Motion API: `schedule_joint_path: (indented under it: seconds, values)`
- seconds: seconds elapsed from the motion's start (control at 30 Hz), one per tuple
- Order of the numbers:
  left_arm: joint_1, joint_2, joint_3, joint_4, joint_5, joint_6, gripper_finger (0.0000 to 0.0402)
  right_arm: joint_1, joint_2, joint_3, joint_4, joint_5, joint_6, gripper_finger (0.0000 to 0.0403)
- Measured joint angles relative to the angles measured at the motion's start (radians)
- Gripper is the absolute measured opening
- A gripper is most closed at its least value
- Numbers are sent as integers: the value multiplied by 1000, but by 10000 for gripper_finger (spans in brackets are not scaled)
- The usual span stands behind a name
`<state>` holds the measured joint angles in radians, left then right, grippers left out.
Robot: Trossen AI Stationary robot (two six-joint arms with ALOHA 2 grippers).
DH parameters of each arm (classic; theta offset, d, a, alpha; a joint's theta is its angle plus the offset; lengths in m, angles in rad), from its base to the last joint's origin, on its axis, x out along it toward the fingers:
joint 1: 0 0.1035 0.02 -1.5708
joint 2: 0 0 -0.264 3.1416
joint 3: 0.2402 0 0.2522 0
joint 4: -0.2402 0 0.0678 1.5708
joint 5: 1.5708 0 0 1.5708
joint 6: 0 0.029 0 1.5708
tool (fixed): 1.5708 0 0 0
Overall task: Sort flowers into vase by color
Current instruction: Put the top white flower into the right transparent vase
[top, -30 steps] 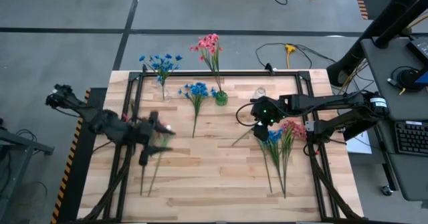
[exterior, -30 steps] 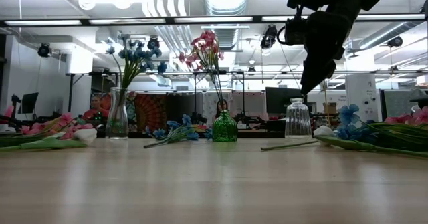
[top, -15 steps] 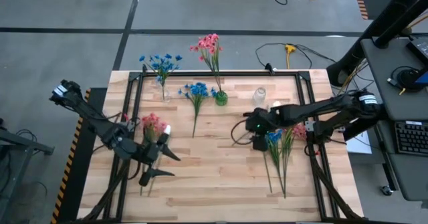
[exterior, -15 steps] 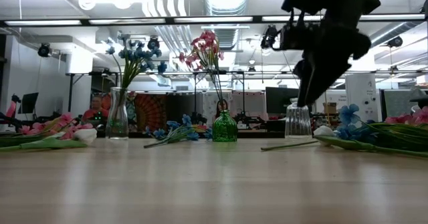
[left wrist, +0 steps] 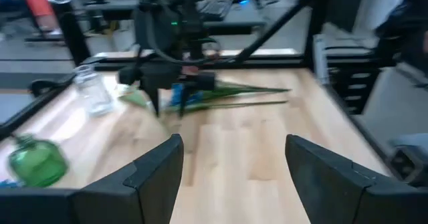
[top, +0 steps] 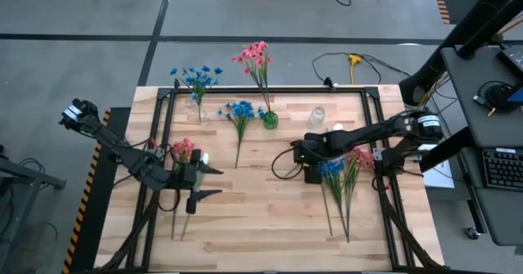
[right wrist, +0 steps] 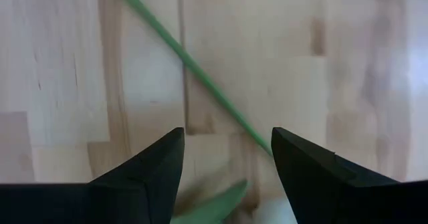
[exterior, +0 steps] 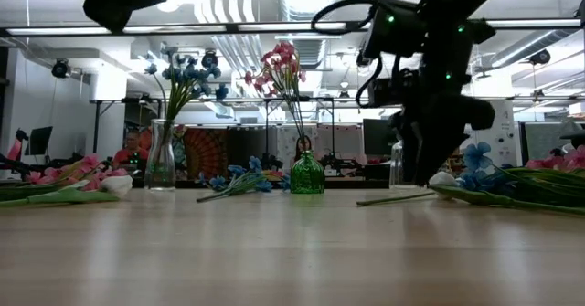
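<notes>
- A blue cluster (top: 196,78) is being held in the clear vase (top: 199,113) at the table's far left, and a pink-red cluster (top: 254,56) in the green vase (top: 270,120); the ribbed clear vase (top: 317,116) is standing with nothing visible in it, so the task is being judged about a third done.
- Three vases are being counted, two of them filled.
- Loose flowers are lying in three groups: a blue cluster on the table (top: 240,110) between the two filled vases; a pink-red cluster (top: 185,149) with a white bud (top: 204,157) by the left arm; and a mixed blue and pink-red bunch (top: 347,163) by the right arm. Exact stems are not being counted where they overlap.
- The right gripper (right wrist: 227,154) is being held open over a thin green stem (right wrist: 194,67), nothing being grasped.
- The left gripper (left wrist: 234,160) is being held above the table near its own loose flowers, fingers spread and empty.
</notes>
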<state>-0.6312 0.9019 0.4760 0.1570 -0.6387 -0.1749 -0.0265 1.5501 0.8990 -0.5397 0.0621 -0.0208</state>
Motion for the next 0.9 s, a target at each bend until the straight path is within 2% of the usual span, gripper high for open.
schedule_joint_path:
  seconds: [0.2, 0.33, 0.53, 0.73, 0.9]
  values:
    - [7, 37, -3, -1, -66, -11, 244, -2, 66, 37, -2, 21, -44, 206]
    - [28, 101, -4, 0, -136, -36, 244, -15, 97, 50, -6, 19, -68, 185]
    - [73, 207, 5, 46, -163, -52, 244, -26, 137, 57, -16, -4, -108, 120]
    - [123, 319, 9, 101, -164, -52, 244, -24, 140, 61, -17, -9, -139, 26]
    - [152, 419, 30, 135, -164, -44, 244, -24, 128, 67, -15, 7, -153, 13]
